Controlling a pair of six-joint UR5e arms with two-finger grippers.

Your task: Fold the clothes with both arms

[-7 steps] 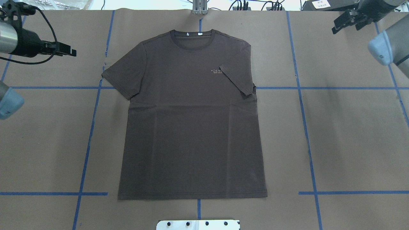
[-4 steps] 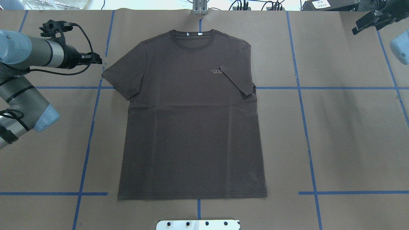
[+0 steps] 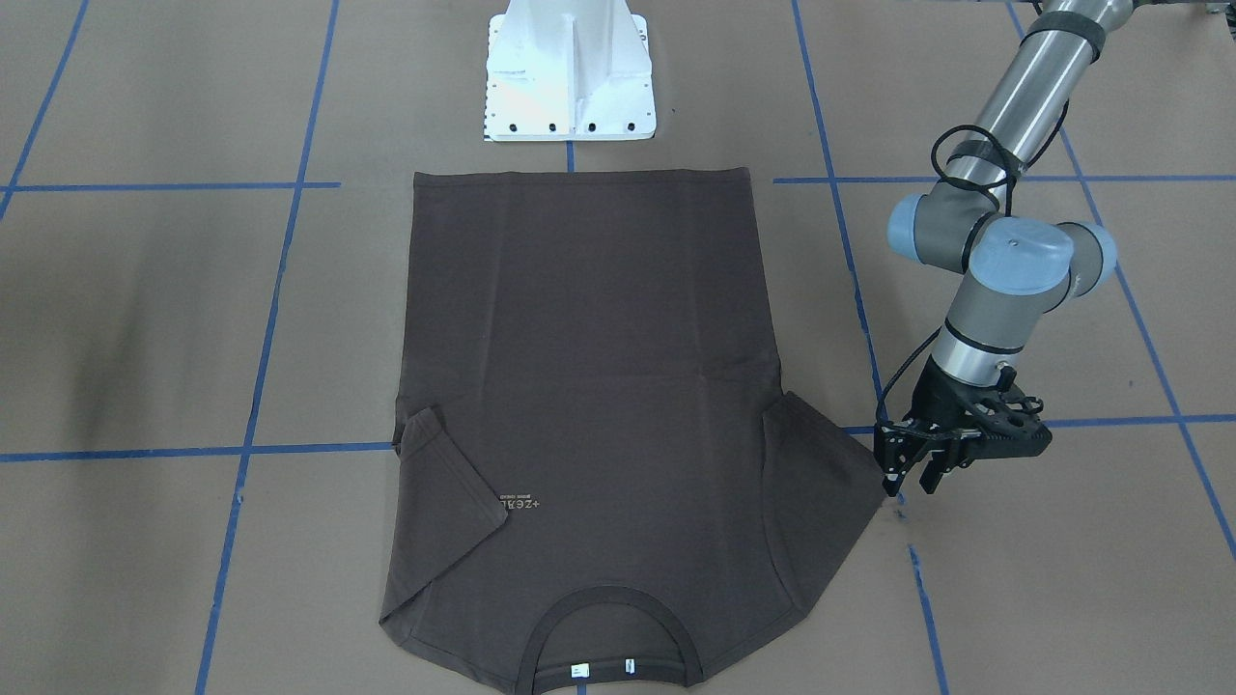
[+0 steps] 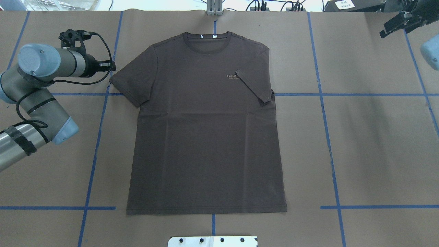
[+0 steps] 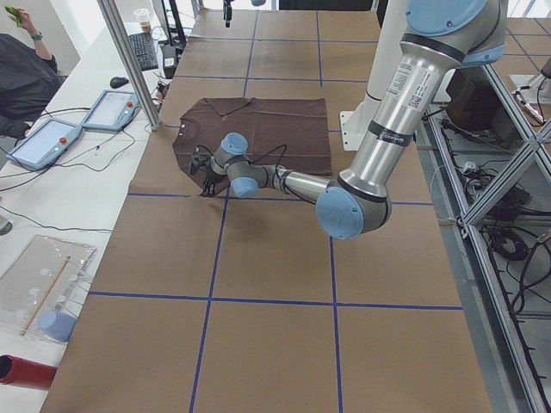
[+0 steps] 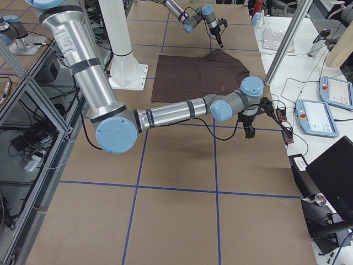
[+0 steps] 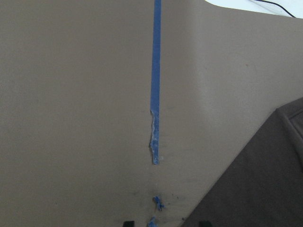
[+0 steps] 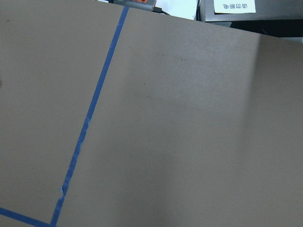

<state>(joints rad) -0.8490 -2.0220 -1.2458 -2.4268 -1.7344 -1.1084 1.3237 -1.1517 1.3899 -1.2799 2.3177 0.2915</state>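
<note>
The left gripper, jaws parted just beside the T-shirt sleeve, could shove it into a wrinkle or nip only the paper

A table covered with brown paper is divided into large rectangles by strips of blue tape. A dark brown short-sleeved T-shirt is spread flat on the paper, front up, with one sleeve folded in over the chest. A white metal base plate is seated near the hem, apart from it.
</note>
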